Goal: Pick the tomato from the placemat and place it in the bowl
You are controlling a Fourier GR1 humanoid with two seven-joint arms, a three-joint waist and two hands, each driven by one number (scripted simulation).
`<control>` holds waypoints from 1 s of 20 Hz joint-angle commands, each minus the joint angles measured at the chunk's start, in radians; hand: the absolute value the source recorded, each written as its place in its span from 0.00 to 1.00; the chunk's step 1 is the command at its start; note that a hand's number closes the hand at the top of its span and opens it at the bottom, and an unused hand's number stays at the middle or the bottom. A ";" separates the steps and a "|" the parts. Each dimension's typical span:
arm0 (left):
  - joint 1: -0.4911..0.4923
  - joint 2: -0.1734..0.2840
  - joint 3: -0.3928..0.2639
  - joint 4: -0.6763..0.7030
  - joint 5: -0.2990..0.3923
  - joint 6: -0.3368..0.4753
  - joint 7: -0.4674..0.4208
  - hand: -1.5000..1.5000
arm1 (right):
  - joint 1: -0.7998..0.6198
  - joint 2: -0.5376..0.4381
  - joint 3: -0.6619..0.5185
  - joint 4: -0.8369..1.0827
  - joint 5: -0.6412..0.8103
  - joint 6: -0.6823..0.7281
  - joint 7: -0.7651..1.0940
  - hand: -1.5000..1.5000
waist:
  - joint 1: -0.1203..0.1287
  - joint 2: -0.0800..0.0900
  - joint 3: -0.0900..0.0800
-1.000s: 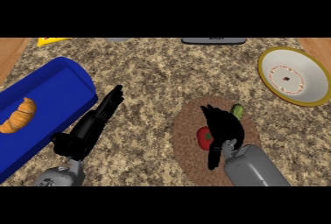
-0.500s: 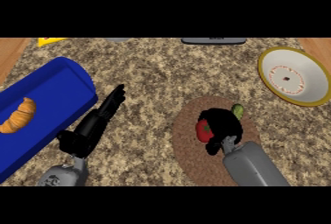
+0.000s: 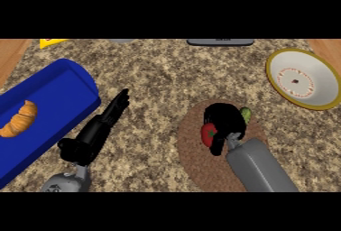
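Curling over the tomato [image 3: 209,134], the right hand [image 3: 225,122] sits on the round brown placemat [image 3: 200,162], its black fingers [image 3: 218,113] wrapped round the fruit's top and far side so that only the red left flank shows. The tomato lies directly under the palm, on the side toward the robot's left, and appears to rest on the mat or just above it — which of the two cannot be told from this steep view. A small green thing [image 3: 246,113] peeks out just beside the hand on its right; what it is, I cannot tell.

The relation that matters: the bowl [image 3: 301,80] lies up and to the right of the hand, well apart from the placemat, near the bench's [image 3: 166,76] far right corner. It is cream inside with a yellow rim and looks tilted toward the viewer. The right hand is much the nearer of the two, so the carry is its job — a lift, then a move away and rightward.

What shows of the tomato is round, smooth and glossy red, with a dark green stem patch; it has no long axis to speak of, so approach angle matters little.

The left hand [image 3: 100,128] rests with fingers straight beside the blue tray [image 3: 60,97], which holds a croissant [image 3: 20,119].
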 commanded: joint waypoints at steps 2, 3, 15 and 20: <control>-0.023 0.021 0.034 0.021 0.024 -0.035 -0.009 0.50 | -0.098 -0.088 -0.108 0.242 0.011 -0.117 -0.214 1.00 | 0.009 0.005 0.001; -0.011 -0.019 -0.025 -0.036 -0.018 0.005 0.044 0.50 | -0.191 -0.102 -0.152 0.295 -0.014 -0.061 -0.221 1.00 | 0.015 0.005 0.001; -0.024 -0.042 0.000 0.042 -0.033 0.024 -0.017 0.50 | -0.221 -0.152 -0.188 0.169 0.149 -0.359 -0.104 1.00 | -0.012 -0.003 0.000; 0.037 -0.022 -0.002 0.015 -0.026 0.001 -0.036 0.50 | -0.272 -0.194 -0.345 0.093 0.036 -0.464 -0.172 1.00 | -0.005 -0.002 0.000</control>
